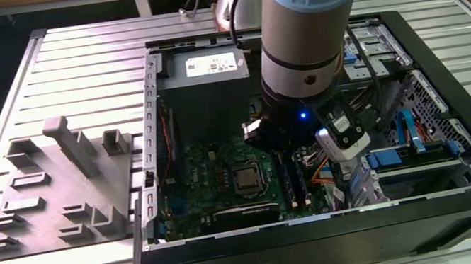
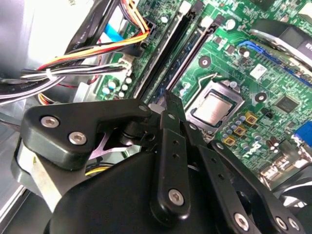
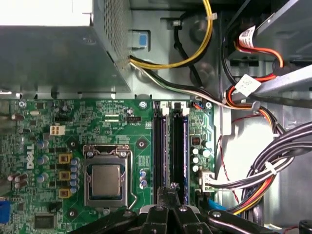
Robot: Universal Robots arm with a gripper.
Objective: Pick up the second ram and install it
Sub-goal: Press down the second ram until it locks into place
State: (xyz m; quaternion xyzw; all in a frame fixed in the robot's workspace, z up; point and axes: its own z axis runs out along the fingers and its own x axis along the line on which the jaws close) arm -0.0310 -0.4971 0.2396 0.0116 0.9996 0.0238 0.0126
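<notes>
Inside the open computer case (image 1: 469, 157) my gripper (image 3: 170, 187) hangs low over the motherboard's memory slots, its black fingers drawn together. The second ram (image 3: 178, 146), a long thin dark strip with a bluish edge, stands in the slot nearer the processor, beside another dark stick (image 3: 159, 146) in the neighbouring slot. In the second wrist view the gripper (image 2: 168, 100) has its tips right at the near end of the second ram (image 2: 187, 56). I cannot tell whether they pinch it or only touch it. In the exterior view the arm's wrist hides most of the gripper (image 1: 271, 142).
The processor socket (image 3: 106, 179) lies beside the slots. Bundles of cables (image 3: 253, 180) crowd the other side, and the power supply (image 1: 204, 87) sits behind. A grey holder tray (image 1: 46, 199) stands on the slatted table at the exterior view's left.
</notes>
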